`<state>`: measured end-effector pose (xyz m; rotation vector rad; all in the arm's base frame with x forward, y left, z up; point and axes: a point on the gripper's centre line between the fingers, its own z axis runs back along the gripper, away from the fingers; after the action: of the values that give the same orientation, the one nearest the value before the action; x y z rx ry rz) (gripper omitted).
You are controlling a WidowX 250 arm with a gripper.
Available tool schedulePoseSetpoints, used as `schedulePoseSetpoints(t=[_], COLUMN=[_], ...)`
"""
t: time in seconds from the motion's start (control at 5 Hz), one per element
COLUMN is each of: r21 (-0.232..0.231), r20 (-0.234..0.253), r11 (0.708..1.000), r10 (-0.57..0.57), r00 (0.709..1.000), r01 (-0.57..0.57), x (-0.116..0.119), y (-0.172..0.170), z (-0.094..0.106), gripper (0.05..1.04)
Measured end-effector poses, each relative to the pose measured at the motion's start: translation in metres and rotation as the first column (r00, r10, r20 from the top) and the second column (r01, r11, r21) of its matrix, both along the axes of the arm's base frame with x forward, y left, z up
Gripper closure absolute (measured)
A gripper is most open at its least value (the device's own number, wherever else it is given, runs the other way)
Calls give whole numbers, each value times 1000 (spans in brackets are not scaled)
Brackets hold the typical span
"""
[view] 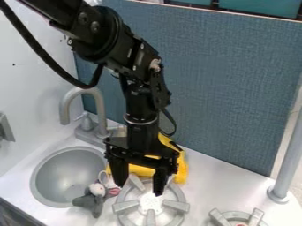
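Fingers are hanging spread above the burner, yellow thing lying behind, gray plush toy resting sinkward of them at the basin's rim, probably feeling light, squashy, non-fragile, likely offering best hold midbody.

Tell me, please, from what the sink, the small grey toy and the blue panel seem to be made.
Sink: satin grey metal or painted plastic, judging by its soft sheen.
Toy: probably matte plush; its rounded body looks limp.
Panel: seemingly woven fabric, matte, with a fine streaky texture.
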<state>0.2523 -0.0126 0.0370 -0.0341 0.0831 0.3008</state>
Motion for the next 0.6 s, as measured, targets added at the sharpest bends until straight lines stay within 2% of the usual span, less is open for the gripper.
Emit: schedulePoseSetpoints(t=[0.2, 0.4, 0.6], r21=[1, -3, -4], r20=[-25, 27, 34], r11=[1000, 998, 986], r10=[3, -56, -164], r00=[1000, 998, 986], r01=[-3, 56, 164], x=[-3, 8, 22], y=[0, -31, -74], z=[-6, -20, -35], gripper=[83, 84, 83])
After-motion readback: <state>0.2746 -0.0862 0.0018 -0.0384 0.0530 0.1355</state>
